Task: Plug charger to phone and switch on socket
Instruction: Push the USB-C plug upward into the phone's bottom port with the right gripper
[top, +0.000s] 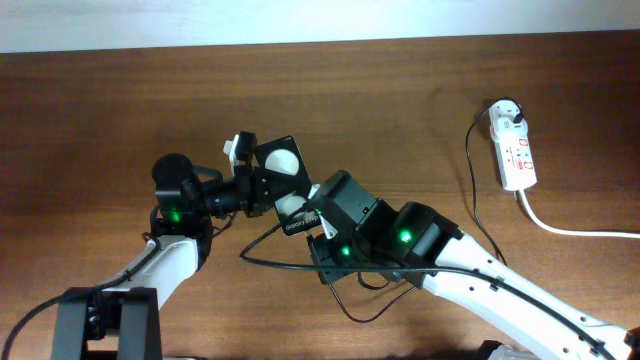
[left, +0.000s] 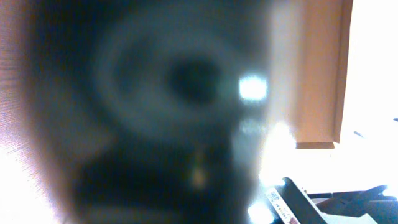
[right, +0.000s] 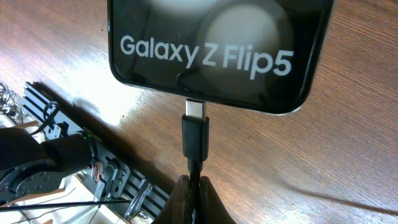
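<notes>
My left gripper (top: 252, 180) is shut on the phone (top: 283, 165) and holds it tilted above the table's middle. The left wrist view is a dark blur of the phone (left: 174, 112) up close, and my fingers cannot be made out there. My right gripper (right: 196, 199) is shut on the charger's black cable just behind its connector (right: 195, 134). The metal tip (right: 196, 110) sits at the port in the phone's (right: 217, 43) bottom edge. The socket (top: 518, 155) lies at the far right with the white plug adapter (top: 505, 112) in its top end. The cable (top: 470, 170) runs down from it.
A thick white cord (top: 580, 230) leaves the socket toward the right edge. Slack black cable (top: 350, 300) loops on the wood under my right arm. The left arm's base (right: 62, 162) shows at the right wrist view's lower left.
</notes>
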